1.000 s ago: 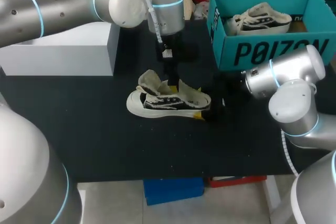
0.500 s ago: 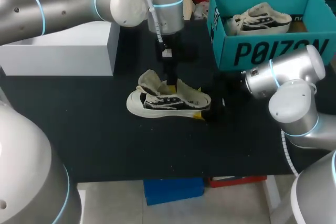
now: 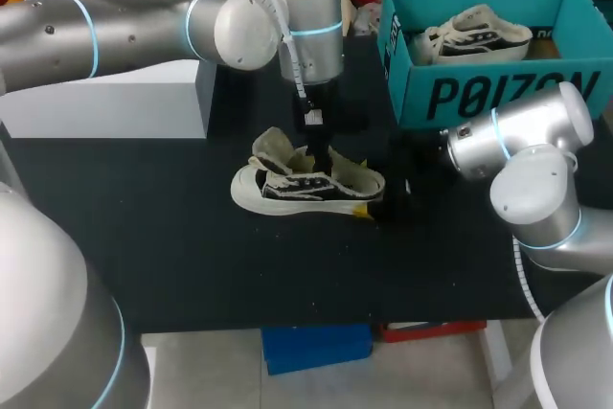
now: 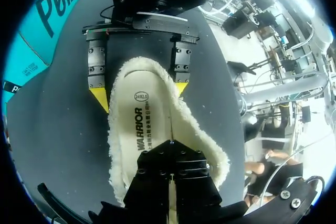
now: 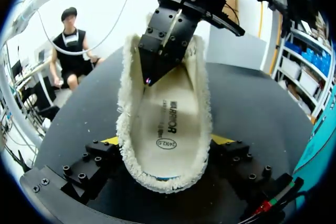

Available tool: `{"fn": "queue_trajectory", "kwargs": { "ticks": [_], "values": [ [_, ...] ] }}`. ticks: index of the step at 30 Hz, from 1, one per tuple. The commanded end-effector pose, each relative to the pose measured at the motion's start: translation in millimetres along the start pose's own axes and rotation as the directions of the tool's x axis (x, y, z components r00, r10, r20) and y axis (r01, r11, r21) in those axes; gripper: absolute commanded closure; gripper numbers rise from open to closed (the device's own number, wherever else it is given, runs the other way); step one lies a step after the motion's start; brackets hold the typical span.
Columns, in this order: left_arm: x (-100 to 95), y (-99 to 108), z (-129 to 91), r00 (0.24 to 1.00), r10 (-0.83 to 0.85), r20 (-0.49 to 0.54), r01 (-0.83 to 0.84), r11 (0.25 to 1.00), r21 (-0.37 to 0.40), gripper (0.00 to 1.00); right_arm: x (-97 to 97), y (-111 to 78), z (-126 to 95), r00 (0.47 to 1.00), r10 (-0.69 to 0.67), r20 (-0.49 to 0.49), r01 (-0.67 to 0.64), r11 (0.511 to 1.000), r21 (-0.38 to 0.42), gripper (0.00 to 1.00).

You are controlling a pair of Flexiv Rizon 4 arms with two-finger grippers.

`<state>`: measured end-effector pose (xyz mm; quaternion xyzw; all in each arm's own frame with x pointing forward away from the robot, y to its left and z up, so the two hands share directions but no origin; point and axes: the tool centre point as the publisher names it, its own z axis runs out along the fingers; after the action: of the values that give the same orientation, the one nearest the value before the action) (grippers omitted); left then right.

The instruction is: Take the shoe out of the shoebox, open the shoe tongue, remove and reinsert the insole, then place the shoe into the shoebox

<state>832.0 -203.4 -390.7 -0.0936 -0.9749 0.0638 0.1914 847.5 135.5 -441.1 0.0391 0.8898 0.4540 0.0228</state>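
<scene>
Your left pincer (image 5: 150, 77) has dipped deeper into the sneaker (image 3: 306, 187), clenched above the insole (image 4: 139, 124); can't tell if it's caught it, but opening the pincer looks next. Right pincer (image 4: 140, 93) grips the heel, sneaker on the tabletop (image 3: 192, 256). Count: two sneakers, second sneaker (image 3: 474, 34) in the one shoebox (image 3: 479, 93), one white box (image 3: 105, 102).

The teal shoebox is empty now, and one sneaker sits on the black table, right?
Not quite. The teal shoebox is not empty: a sneaker lies inside it, as the head view shows. The other sneaker does sit on the black table.
</scene>
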Motion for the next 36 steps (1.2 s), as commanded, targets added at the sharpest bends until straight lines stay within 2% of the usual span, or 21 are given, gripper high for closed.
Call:
{"fn": "queue_trajectory", "kwargs": {
  "ticks": [1, 13, 29, 31, 32, 36],
  "values": [
    [-5.9, -4.5, 9.5, 1.0, -0.004, -0.01, 0.004, 1.0, -0.008, 1.0, -0.1, -1.0, 2.6, 1.0, 0.001, 0.001, -0.001, 1.0, 0.001, 1.0],
    [0.2, -3.1, 27.8, 1.0, -0.015, -0.025, 0.015, 1.0, -0.023, 1.0, -0.1, -1.0, 2.6, 1.0, 0.001, 0.001, -0.001, 1.0, 0.001, 1.0],
    [4.3, -3.4, 40.3, 0.999, -0.034, -0.028, 0.033, 0.999, -0.039, 1.0, -0.1, -1.0, 2.6, 1.0, 0.001, 0.001, -0.001, 1.0, 0.001, 1.0],
    [4.6, -2.6, 39.7, 0.999, -0.035, -0.026, 0.034, 0.999, -0.037, 0.69, -0.1, -1.0, 2.6, 1.0, 0.001, 0.001, -0.001, 1.0, 0.001, 1.0],
    [4.5, -2.1, 39.3, 0.999, -0.038, -0.019, 0.037, 0.999, -0.039, 0.63, -0.1, -1.0, 2.6, 1.0, 0.001, 0.001, -0.001, 1.0, 0.001, 1.0],
    [3.5, 0.3, 37.5, 0.999, -0.045, 0.005, 0.045, 0.998, -0.051, 0.65, -0.1, -1.0, 2.6, 1.0, 0.001, 0.001, -0.001, 1.0, 0.001, 1.0]
  ]
}}
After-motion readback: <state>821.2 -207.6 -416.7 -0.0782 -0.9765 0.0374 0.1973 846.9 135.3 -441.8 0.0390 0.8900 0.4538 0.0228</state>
